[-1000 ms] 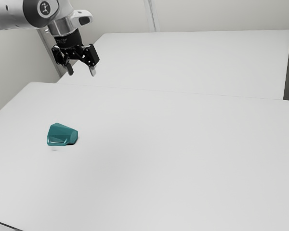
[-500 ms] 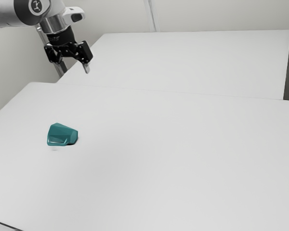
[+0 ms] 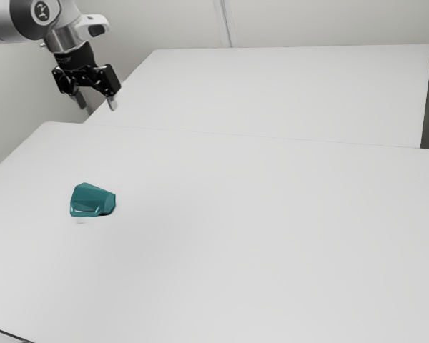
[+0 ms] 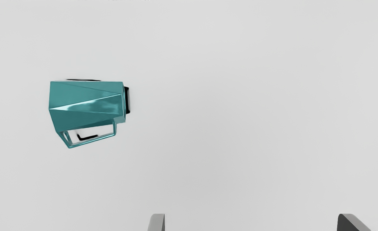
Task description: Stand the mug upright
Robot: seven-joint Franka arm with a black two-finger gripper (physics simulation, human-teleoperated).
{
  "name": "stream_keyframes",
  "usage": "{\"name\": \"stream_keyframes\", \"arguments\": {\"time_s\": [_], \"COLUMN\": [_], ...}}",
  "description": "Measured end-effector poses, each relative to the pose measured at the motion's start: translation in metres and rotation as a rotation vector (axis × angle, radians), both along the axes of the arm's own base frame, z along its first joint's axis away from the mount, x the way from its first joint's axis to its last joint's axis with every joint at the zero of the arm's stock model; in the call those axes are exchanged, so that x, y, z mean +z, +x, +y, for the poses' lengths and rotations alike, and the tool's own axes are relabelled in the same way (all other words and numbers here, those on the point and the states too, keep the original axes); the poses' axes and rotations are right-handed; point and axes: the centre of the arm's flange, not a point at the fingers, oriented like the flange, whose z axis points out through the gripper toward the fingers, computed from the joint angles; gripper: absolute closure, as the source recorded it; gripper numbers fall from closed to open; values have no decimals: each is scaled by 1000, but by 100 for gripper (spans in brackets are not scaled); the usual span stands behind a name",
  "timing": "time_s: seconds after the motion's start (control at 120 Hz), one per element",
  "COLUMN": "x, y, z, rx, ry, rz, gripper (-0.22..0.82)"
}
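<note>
My gripper is above the table with its fingers apart, and the teal mug is lying on its side.

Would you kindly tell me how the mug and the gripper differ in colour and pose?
The mug is teal, while the gripper is mainly black. The mug lies on its side on the table, whereas the gripper hangs in the air, fingers pointing down, apart and empty.
</note>
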Motion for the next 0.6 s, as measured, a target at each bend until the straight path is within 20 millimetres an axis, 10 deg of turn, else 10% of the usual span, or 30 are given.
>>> {"name": "stream_keyframes", "arguments": {"time_s": [0.217,0.6], "x": [-10,-32], "y": [0,-57], "z": [47,245], "rx": [-9,177], "ry": [-9,-101], "rz": [12,-38], "gripper": [2,2]}}
